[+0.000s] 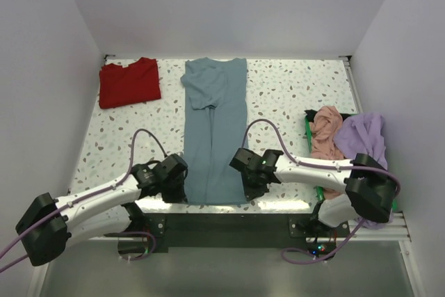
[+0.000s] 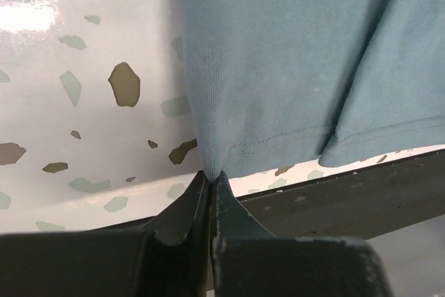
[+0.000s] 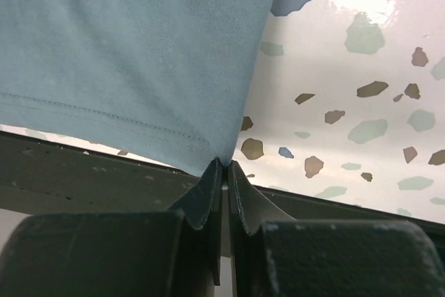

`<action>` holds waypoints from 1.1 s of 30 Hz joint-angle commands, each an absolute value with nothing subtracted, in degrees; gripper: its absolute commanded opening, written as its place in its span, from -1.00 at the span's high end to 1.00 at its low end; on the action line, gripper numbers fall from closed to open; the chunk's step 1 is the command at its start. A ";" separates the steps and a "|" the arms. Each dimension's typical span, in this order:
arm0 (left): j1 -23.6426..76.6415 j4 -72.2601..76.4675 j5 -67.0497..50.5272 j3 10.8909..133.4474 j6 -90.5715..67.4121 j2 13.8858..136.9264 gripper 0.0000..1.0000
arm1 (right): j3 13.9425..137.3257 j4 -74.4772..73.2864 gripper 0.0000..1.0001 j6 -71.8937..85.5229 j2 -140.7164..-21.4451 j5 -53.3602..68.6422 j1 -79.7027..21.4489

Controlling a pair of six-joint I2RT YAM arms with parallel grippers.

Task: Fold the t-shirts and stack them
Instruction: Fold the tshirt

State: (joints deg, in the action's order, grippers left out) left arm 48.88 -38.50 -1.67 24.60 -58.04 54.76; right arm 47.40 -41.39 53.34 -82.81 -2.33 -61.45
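A slate-blue t-shirt point(image 1: 215, 130) lies lengthwise down the middle of the table, folded narrow, sleeves tucked at the far end. My left gripper point(image 1: 175, 187) is shut on its near left hem corner; the left wrist view shows the cloth point(image 2: 292, 67) pinched at the fingertips point(image 2: 201, 189). My right gripper point(image 1: 249, 184) is shut on the near right hem corner; the right wrist view shows the cloth point(image 3: 132, 53) pinched there. A folded red t-shirt point(image 1: 129, 81) lies at the far left. Salmon-pink point(image 1: 327, 130) and lavender point(image 1: 363, 137) t-shirts are heaped at the right.
The heap of shirts rests in a green-rimmed bin point(image 1: 308, 137) at the right edge. The speckled table point(image 1: 292, 95) ends at a dark front rail point(image 1: 222, 222) just behind both grippers. White walls close in the left, right and far sides.
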 commanded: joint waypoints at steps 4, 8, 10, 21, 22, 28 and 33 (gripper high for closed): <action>49.13 -41.48 1.39 31.11 -58.18 55.99 1.00 | 52.02 -47.63 1.00 53.97 -80.86 -6.94 -61.44; 49.22 -43.41 3.60 35.24 -59.15 54.93 1.00 | 54.57 -50.36 1.00 53.61 -80.42 -9.22 -61.35; 49.22 -44.47 5.18 37.61 -59.33 55.11 1.00 | 55.89 -51.85 1.00 53.26 -79.98 -10.36 -60.74; 49.04 -43.25 13.53 43.15 -58.45 58.71 1.00 | 62.75 -50.10 1.00 46.85 -82.08 -10.64 -51.52; 48.96 -42.02 14.93 43.33 -57.84 58.97 1.00 | 63.71 -49.92 1.00 45.89 -82.52 -10.81 -50.98; 46.68 -36.58 17.22 44.74 -53.63 62.83 1.00 | 68.54 -47.11 1.00 42.11 -87.62 -11.86 -47.38; 41.06 -29.90 16.61 44.91 -48.00 66.00 1.00 | 73.82 -45.36 1.00 37.98 -92.98 -11.95 -44.13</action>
State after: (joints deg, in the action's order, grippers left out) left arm 44.10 -36.73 14.26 42.61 -52.99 64.90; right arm 69.65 -48.16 41.76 -91.24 -9.74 -45.89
